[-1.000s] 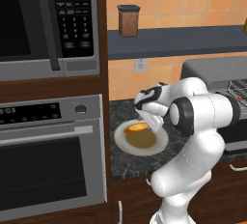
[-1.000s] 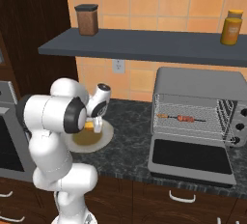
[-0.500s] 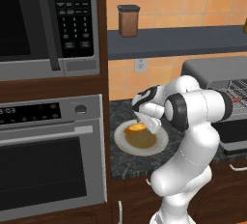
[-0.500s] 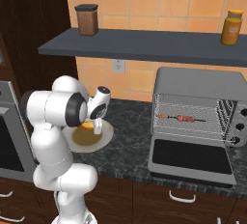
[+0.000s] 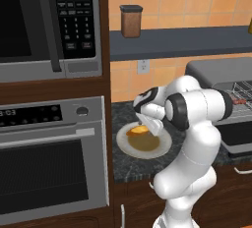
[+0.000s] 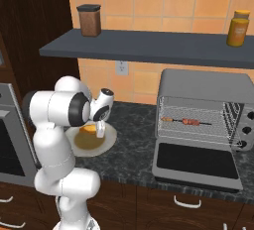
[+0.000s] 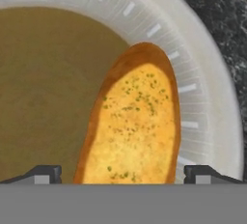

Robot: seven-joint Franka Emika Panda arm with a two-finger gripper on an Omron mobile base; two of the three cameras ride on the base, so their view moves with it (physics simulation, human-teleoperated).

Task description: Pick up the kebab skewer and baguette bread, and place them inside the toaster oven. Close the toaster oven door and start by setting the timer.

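Baguette bread (image 7: 132, 121) on plate (image 5: 165, 146); kebab skewer (image 6: 187, 122) in toaster oven (image 6: 203, 86).

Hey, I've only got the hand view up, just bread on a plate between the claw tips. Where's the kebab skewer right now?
Observer: The kebab skewer already lies on the wire rack inside the toaster oven.
Operator: Is that oven open or shut?
Observer: Open; the toaster oven door is dropped flat onto the counter in front of it.
Operator: And where's my plate relative to the oven?
Observer: In the right base view the plate sits on the dark counter to the oven's left, with the open claw directly above the baguette bread.
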